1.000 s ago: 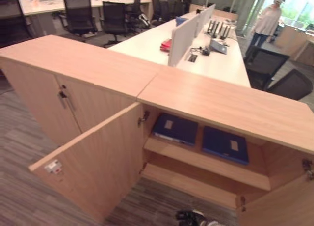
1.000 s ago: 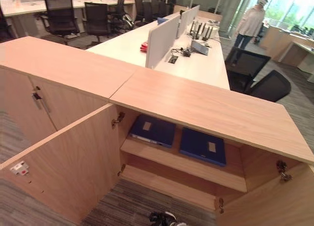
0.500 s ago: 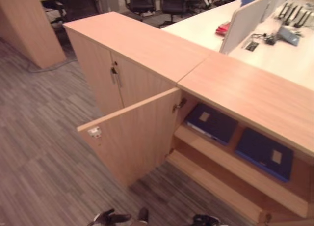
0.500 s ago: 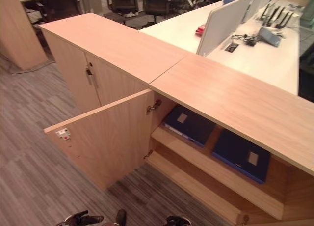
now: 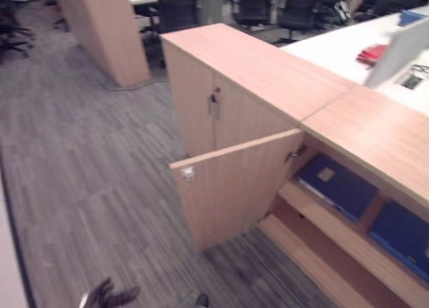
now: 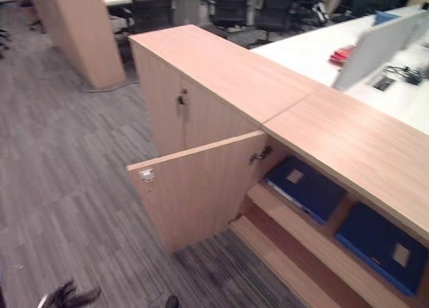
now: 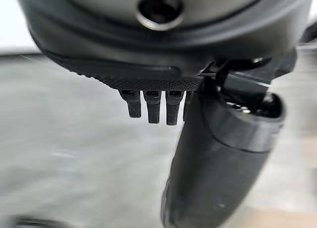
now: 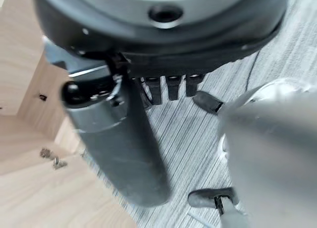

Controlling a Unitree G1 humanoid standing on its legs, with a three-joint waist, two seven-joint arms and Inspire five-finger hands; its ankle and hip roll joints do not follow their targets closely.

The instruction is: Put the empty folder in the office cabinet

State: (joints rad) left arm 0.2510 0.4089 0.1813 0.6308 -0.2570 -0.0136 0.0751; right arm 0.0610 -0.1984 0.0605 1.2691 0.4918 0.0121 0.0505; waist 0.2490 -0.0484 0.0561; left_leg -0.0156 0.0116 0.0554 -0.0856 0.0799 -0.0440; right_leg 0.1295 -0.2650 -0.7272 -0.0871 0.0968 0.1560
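View swung left, open cabinet [image 6: 201,187], second blue folder [image 6: 385,248] cut off

I'm seeing two blue folders [image 6: 305,187] [image 6: 383,246], one open cabinet door [image 6: 194,187], several office chairs [image 6: 231,7].
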